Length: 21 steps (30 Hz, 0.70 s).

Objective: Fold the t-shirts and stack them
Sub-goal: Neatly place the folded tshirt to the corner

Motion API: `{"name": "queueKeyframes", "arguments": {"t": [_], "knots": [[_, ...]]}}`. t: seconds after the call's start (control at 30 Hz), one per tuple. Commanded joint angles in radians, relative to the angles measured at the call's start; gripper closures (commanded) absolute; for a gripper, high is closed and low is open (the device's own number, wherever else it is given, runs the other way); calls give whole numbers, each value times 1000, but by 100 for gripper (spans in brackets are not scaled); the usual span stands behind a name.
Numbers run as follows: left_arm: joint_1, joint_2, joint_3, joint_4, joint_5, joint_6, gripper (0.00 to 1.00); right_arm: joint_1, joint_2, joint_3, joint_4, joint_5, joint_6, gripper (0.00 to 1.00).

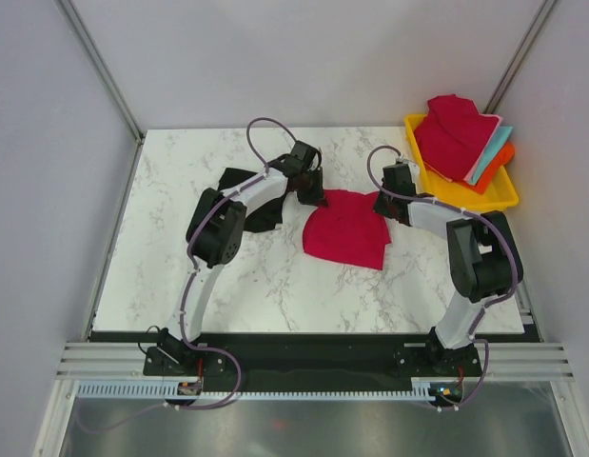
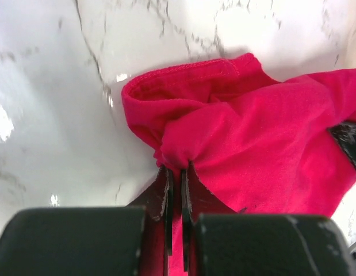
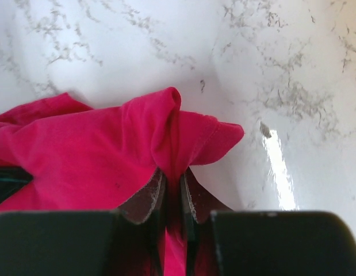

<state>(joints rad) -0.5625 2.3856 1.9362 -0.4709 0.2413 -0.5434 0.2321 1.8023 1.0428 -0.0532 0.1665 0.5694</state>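
A crimson red t-shirt [image 1: 344,229] lies mostly flat on the marble table [image 1: 180,171] between the arms. My left gripper [image 1: 318,198] is shut on its far left corner; in the left wrist view the cloth [image 2: 235,126] is pinched between the closed fingers, gripper [image 2: 178,169]. My right gripper [image 1: 382,205] is shut on the far right corner; the right wrist view shows the cloth [image 3: 108,149] gathered in the gripper [image 3: 173,175]. A black t-shirt [image 1: 239,178] lies partly hidden under my left arm. Red, teal and orange t-shirts [image 1: 456,133] are piled in the tray.
A yellow plastic tray [image 1: 503,195] stands at the back right corner of the table. Grey walls enclose the table at the back and sides. A black rail runs along the table's near edge by the arm bases.
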Motion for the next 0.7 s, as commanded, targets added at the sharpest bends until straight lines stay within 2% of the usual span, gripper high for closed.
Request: {"name": "queueKeyframes", "arguments": {"t": [0.0, 0.37, 0.67], "knots": [[-25, -98, -68, 28, -13, 23, 98, 30, -122, -33, 9, 39, -16, 100], [-30, -377, -309, 61, -73, 30, 98, 96, -357, -135, 16, 36, -3, 100], [-19, -489, -413, 58, -59, -3, 98, 133, -420, -144, 38, -45, 33, 100]]}}
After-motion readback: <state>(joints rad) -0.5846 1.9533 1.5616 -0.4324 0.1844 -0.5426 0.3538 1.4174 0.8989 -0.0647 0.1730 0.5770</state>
